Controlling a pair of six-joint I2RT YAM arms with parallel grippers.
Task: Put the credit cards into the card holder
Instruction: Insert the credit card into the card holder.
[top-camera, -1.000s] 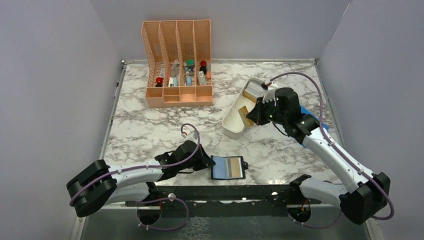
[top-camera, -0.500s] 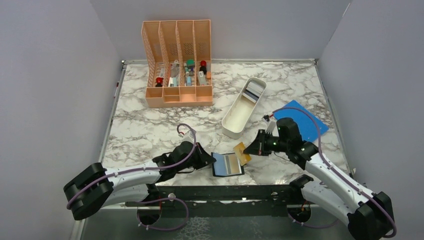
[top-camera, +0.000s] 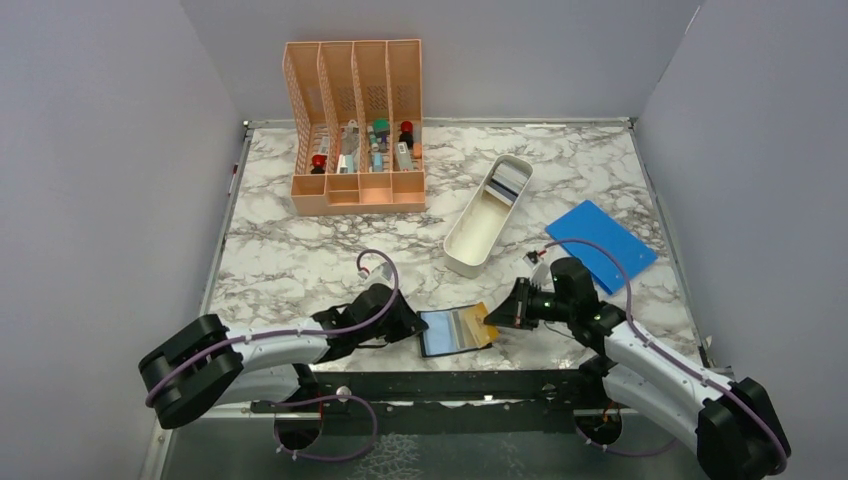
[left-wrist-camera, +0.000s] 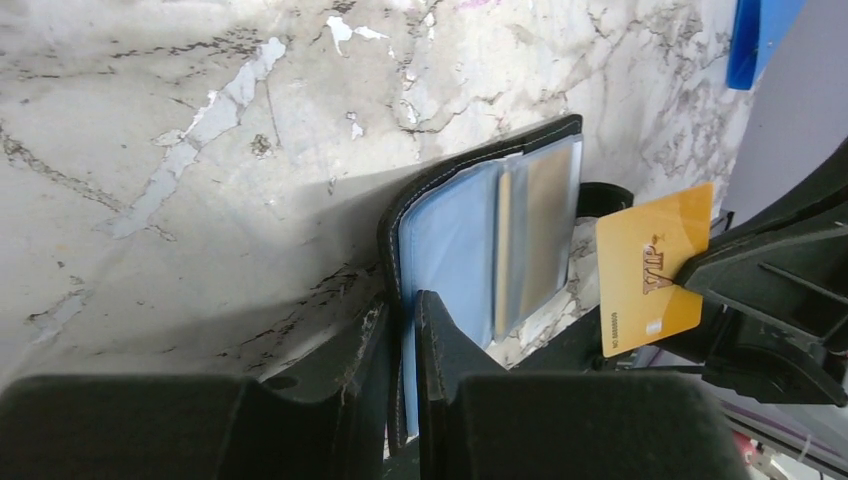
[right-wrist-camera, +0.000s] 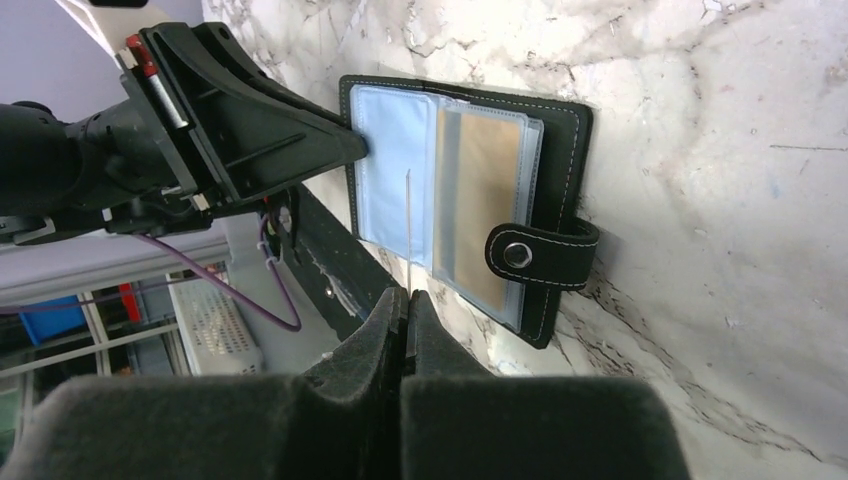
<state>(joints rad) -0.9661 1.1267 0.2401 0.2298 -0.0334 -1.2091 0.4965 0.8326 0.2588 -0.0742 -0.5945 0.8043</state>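
The black card holder (top-camera: 455, 331) lies open near the table's front edge, its clear slots up and one holding a tan card. My left gripper (top-camera: 417, 326) is shut on its left flap, as the left wrist view (left-wrist-camera: 404, 325) shows against the holder (left-wrist-camera: 470, 240). My right gripper (top-camera: 499, 317) is shut on a gold credit card (top-camera: 486, 322) at the holder's right edge. The gold card (left-wrist-camera: 652, 268) hangs beside the open holder. In the right wrist view the card (right-wrist-camera: 408, 228) is edge-on above the holder (right-wrist-camera: 500, 170), between my shut fingers (right-wrist-camera: 406, 300). More cards (top-camera: 508, 180) lie in the white tray.
A long white tray (top-camera: 470, 235) stands mid-table, right of centre. A peach slotted organizer (top-camera: 355, 130) with small items stands at the back. A large flat blue rectangle (top-camera: 600, 245) lies to the right. The holder's snap tab (right-wrist-camera: 540, 253) sticks out toward my right gripper.
My right gripper has come from the white tray down to the holder's right edge, carrying the gold card. The left gripper stays on the holder, which has tilted slightly.
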